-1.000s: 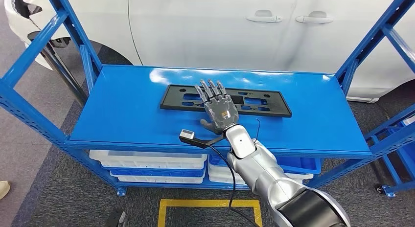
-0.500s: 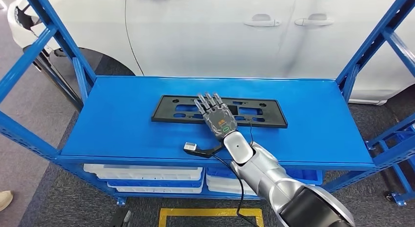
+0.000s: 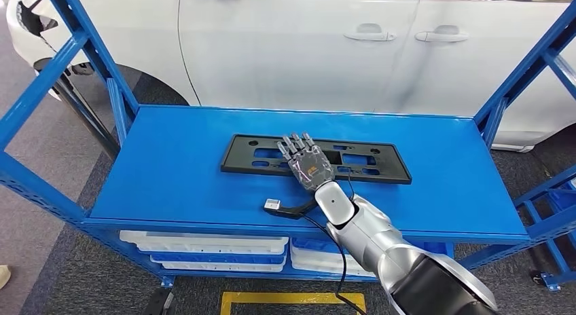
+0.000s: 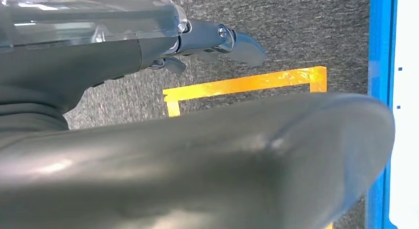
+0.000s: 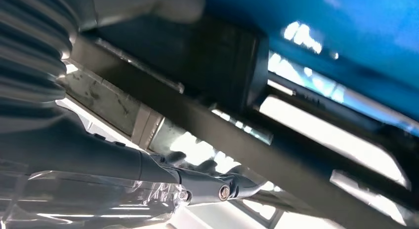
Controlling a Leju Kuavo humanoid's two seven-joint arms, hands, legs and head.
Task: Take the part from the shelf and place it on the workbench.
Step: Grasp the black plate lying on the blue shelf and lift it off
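Bright, even light; wrist views blurred, perhaps too close.

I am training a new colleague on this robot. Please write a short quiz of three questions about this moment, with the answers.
1. True or false: the black part lies flat on the blue shelf.
2. Which hand is on the part? A) left B) right C) both
3. Fill in: behind the shelf stands a white ____.

Key
1. True. It lies flat near the middle of the shelf top.
2. B. The right hand rests over the part's near edge, fingers stretched out on it. Whether it grips the part cannot be told. The left hand hangs low above the floor.
3. Car.
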